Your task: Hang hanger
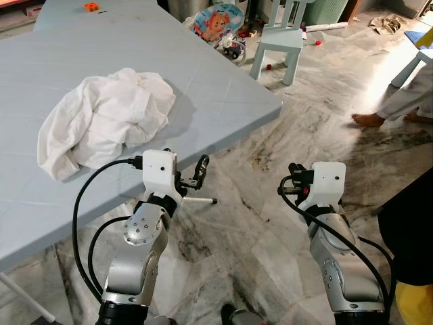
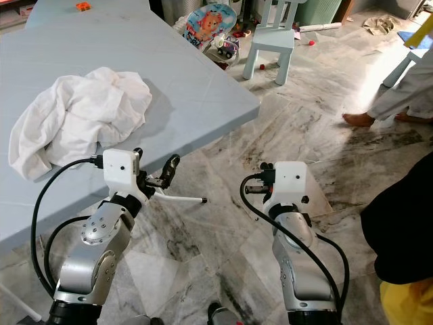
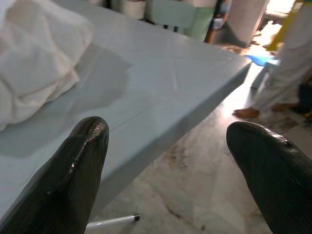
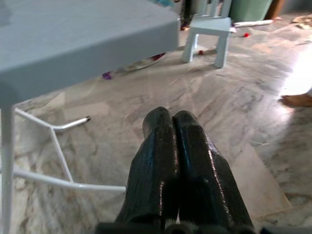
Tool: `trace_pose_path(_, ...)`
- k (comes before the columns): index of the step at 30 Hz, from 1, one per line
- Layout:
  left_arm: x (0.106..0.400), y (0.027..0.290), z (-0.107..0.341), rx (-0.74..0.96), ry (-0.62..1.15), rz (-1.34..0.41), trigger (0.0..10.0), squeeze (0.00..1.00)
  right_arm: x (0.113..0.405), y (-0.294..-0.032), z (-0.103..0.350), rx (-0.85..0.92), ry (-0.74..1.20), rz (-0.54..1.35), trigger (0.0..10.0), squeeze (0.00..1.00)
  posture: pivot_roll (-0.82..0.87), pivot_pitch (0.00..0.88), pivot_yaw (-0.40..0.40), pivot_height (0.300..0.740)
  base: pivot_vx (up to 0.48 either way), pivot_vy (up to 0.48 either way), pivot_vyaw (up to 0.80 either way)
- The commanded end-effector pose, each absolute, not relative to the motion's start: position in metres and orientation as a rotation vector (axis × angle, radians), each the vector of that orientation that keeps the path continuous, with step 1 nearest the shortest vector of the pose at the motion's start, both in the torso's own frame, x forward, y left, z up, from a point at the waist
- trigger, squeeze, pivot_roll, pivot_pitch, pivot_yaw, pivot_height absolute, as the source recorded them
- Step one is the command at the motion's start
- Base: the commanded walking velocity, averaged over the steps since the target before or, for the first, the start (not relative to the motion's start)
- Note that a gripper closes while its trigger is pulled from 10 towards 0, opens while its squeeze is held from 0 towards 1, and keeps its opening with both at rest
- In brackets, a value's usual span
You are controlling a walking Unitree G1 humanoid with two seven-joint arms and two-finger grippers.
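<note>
A crumpled white garment (image 1: 105, 122) lies on the pale blue-grey table (image 1: 223, 88), near its front edge. My left gripper (image 3: 165, 151) is held just below and in front of that edge, open, with nothing between its black fingertips (image 3: 80, 146). It points along the tabletop past the garment (image 3: 34, 63). My right gripper (image 4: 173, 119) hangs over the marble floor to the right of the table corner, fingers pressed together and empty. I cannot make out a hanger.
White table legs (image 4: 58, 141) stand under the table. A small pale green chair (image 1: 277, 44) and toys (image 1: 220, 24) sit beyond the table corner. A person's bare foot (image 1: 369, 120) is at the right, and another person in dark clothes (image 1: 413, 223) stands close on my right.
</note>
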State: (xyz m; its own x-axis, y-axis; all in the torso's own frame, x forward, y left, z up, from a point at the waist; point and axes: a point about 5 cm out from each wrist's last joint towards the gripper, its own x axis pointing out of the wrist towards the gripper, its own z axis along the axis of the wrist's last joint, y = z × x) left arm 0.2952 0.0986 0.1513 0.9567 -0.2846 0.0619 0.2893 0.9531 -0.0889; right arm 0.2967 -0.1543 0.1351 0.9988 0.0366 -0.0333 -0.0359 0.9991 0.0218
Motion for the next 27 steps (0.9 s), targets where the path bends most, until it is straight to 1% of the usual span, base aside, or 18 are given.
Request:
trace_pose_path(1,0.2944,0.0974,0.1507,-0.098,-0.038,-0.305,10.0,0.0,0.296,-0.1554,0.1306,0.03,0.056,0.03,10.0,0.0,-0.05,0.192,-0.029,0.74,0.0,0.337,-0.77)
trace_pose_path(8,0.2933,0.0975,0.148,-0.087,-0.021,-0.303,10.0,0.0,0.2938,-0.1549,0.1286,0.032,0.062,0.026,10.0,0.0,-0.06,0.206,-0.025,0.74,0.0,0.319,-0.77)
trace_pose_path(9,0.2931,0.0972,0.1484,-0.058,-0.03,-0.314,10.0,0.0,0.2934,-0.1548,0.1285,0.031,0.063,0.026,10.0,0.0,-0.06,0.206,-0.025,0.74,0.0,0.0,-0.77)
trace_pose_path(12,0.2923,0.097,0.1508,-0.052,-0.055,-0.325,10.0,0.0,0.2933,-0.1551,0.1294,0.035,0.057,0.021,10.0,0.0,-0.06,0.21,-0.025,0.74,0.0,0.0,-0.77)
trace_pose_path(13,0.2915,0.0956,0.1517,-0.053,-0.052,-0.354,10.0,0.0,0.2937,-0.1549,0.1317,0.034,0.046,0.027,10.0,0.0,-0.06,0.214,-0.025,0.74,0.0,0.0,0.0)
trace_pose_path(18,0.2902,0.092,0.1558,-0.082,-0.071,-0.389,10.0,0.0,0.294,-0.1554,0.1331,0.022,0.042,0.025,10.0,0.0,-0.06,0.217,-0.025,0.74,0.0,0.0,0.0)
trace_pose_path(21,0.2887,0.0906,0.1562,-0.083,-0.076,-0.398,10.0,0.0,0.2942,-0.1554,0.1314,0.02,0.054,0.023,10.0,0.0,-0.06,0.217,-0.023,0.74,0.272,0.0,-0.15)
trace_pose_path(27,0.2866,0.0877,0.1559,-0.091,-0.075,-0.42,10.0,0.0,0.2931,-0.1546,0.13,0.027,0.057,0.024,10.0,0.0,-0.06,0.221,-0.018,0.74,0.358,0.0,-0.78)
